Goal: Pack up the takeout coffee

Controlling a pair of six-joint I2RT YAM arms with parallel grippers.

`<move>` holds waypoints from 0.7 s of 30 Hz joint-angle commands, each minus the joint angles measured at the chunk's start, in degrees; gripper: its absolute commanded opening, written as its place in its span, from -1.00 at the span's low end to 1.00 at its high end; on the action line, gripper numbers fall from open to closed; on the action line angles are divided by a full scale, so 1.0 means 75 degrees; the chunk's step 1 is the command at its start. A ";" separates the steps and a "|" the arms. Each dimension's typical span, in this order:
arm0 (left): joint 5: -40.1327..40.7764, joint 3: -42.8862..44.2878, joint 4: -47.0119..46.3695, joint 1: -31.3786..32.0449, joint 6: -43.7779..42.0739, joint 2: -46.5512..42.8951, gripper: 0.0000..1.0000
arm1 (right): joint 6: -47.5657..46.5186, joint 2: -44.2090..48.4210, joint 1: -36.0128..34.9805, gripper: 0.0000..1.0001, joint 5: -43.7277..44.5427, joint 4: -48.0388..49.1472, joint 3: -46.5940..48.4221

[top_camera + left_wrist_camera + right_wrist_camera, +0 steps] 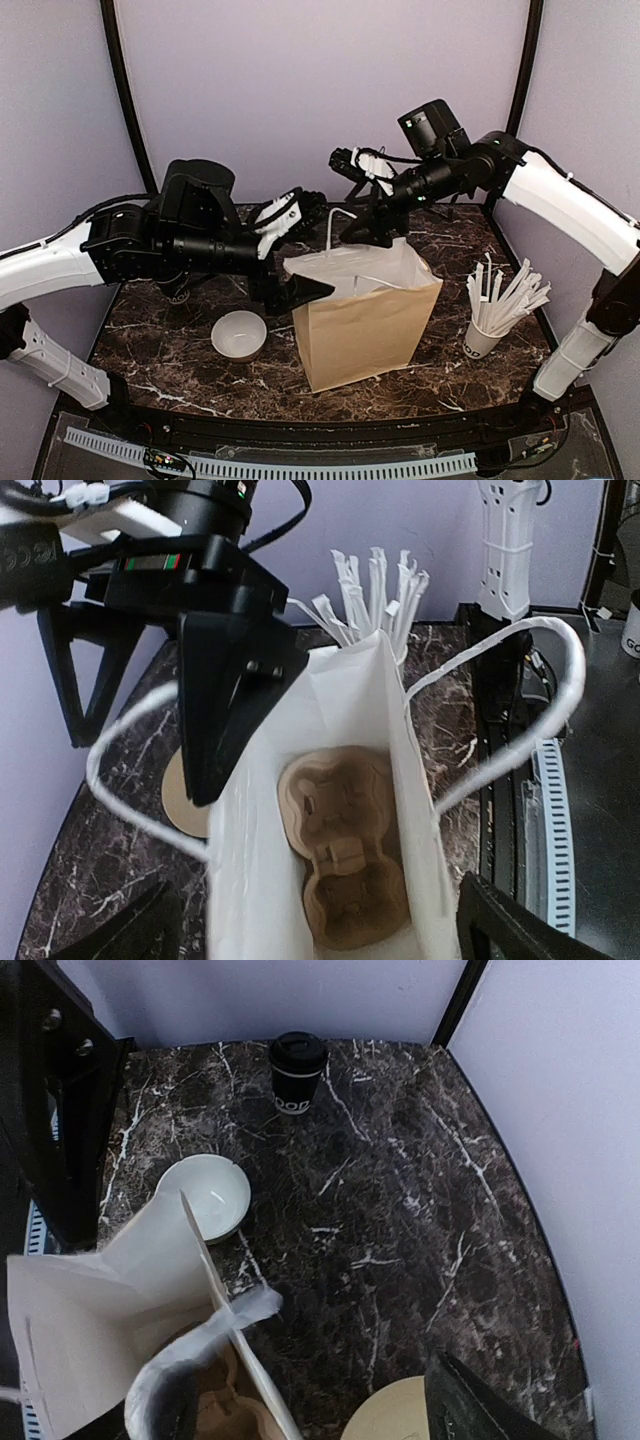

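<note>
2 jaws -- left, right -- wide apart, gripping nothing | takeout coffee (pixel 298 1072) upright, lidded, far from both

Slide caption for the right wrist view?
Lidded coffee cup stands unpacked beyond white bowl and open paper bag.

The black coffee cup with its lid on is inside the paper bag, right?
No. The coffee cup has its lid on, but it stands on the table beyond the white bowl, outside the paper bag, as the right wrist view shows. The bag holds just a cardboard tray.
</note>
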State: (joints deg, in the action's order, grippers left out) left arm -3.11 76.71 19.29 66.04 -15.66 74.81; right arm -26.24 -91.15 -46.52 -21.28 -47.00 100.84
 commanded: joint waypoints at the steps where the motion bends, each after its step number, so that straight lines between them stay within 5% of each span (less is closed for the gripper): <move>1: -0.0511 -0.0284 0.0392 0.0186 0.0466 -0.1177 0.97 | -0.0608 0.0941 0.0049 0.97 -0.0433 -0.0647 -0.0290; 13: -0.1874 0.0405 0.0192 0.0233 -0.0246 -0.0432 0.93 | -0.0620 0.0872 0.0056 0.91 -0.0585 -0.0964 0.0238; 21: -0.2771 0.0850 -0.0317 0.0470 -0.0533 0.0802 0.77 | -0.0614 0.0565 0.0054 0.54 -0.0301 -0.0784 -0.0036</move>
State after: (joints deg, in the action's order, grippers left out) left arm -19.33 79.83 19.66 68.45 -17.47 78.54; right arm -30.92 -85.43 -46.44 -24.14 -54.43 101.75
